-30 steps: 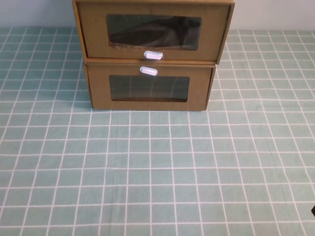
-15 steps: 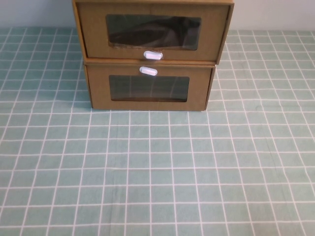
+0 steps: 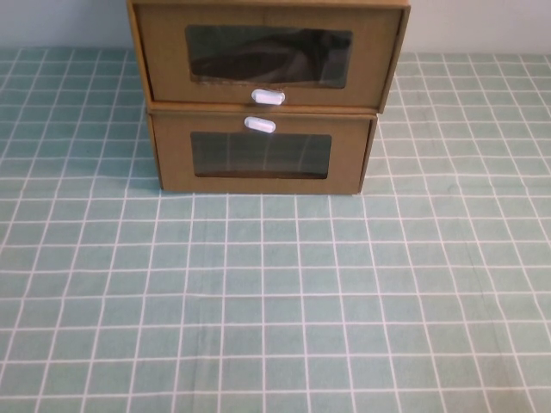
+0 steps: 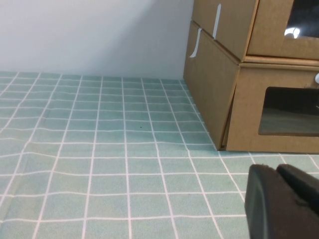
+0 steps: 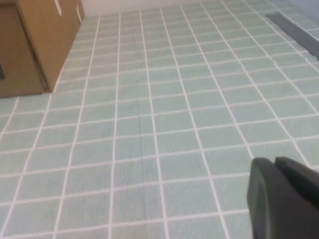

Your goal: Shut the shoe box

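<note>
The shoe box [image 3: 267, 56] is the upper of two stacked brown cardboard boxes at the back of the table. It has a clear window with a dark shoe behind it and a white pull tab [image 3: 268, 96] below. Its front stands about level with its shell. It also shows in the left wrist view [image 4: 227, 25]. My left gripper [image 4: 276, 172] is shut and empty, low over the table, left of the boxes and nearer than them. My right gripper [image 5: 275, 164] is shut and empty, well to the right of the stack. Neither gripper shows in the high view.
The lower box [image 3: 261, 155] is alike, with its white tab [image 3: 260, 125] above its window. A green checked cloth [image 3: 275, 292] covers the table. A white wall [image 4: 94, 35] stands behind the boxes. The side of the stack [image 5: 45, 45] shows in the right wrist view.
A dark bit of the right gripper at the high view's lower right edge one second ago has gone out of view. The boxes have not moved.
</note>
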You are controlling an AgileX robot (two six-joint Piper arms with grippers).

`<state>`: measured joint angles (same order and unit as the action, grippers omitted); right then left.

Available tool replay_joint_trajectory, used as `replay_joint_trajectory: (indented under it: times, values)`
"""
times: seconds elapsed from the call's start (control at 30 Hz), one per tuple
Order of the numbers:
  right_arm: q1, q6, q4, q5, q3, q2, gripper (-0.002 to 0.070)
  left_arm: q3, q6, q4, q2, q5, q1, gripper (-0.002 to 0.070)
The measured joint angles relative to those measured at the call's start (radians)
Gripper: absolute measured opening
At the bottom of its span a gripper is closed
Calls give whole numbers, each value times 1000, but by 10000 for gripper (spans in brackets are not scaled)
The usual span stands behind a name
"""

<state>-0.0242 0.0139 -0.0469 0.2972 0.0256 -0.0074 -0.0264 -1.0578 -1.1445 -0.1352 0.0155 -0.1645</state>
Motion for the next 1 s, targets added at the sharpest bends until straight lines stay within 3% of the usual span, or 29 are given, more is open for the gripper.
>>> replay_joint_trajectory:
  times: [0.9, 1.0]
  values:
    - [0, -4, -17, 50, 2, 0, -11, 0, -6, 7, 0, 35, 0, -5]
    - [0, -4, -17, 50, 2, 0, -11, 0, 50, 200, 6, 33, 8, -5]
